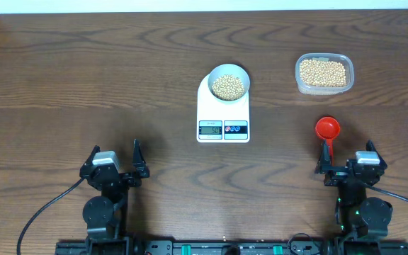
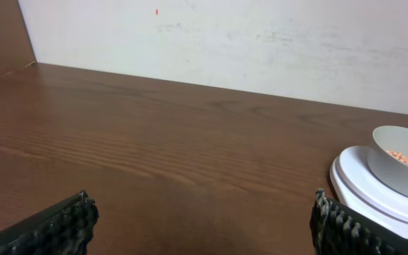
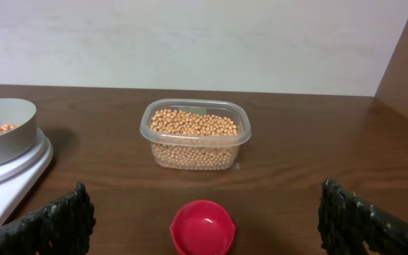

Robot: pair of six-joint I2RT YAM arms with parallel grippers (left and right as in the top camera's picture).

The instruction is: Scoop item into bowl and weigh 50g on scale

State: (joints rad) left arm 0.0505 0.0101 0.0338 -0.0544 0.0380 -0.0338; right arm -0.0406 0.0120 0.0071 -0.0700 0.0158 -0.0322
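The pale blue-grey bowl [image 1: 229, 81] holds tan beans [image 1: 229, 86] and stands on the white scale [image 1: 223, 117] at the table's middle. It also shows in the left wrist view [image 2: 402, 159] and the right wrist view [image 3: 2, 131]. A clear tub [image 1: 324, 73] of beans sits at the back right, also in the right wrist view [image 3: 195, 134]. A red scoop [image 1: 327, 129] lies empty on the table, its bowl between my right gripper's fingers in the right wrist view [image 3: 202, 228]. My right gripper [image 1: 348, 168] is open. My left gripper [image 1: 115, 168] is open and empty at the front left.
The scale's LCD display [image 1: 210, 128] and two buttons [image 1: 235, 128] face the front edge. A white wall runs behind the table [image 2: 225, 42]. Bare wood table surface [image 1: 83, 71] lies at the left.
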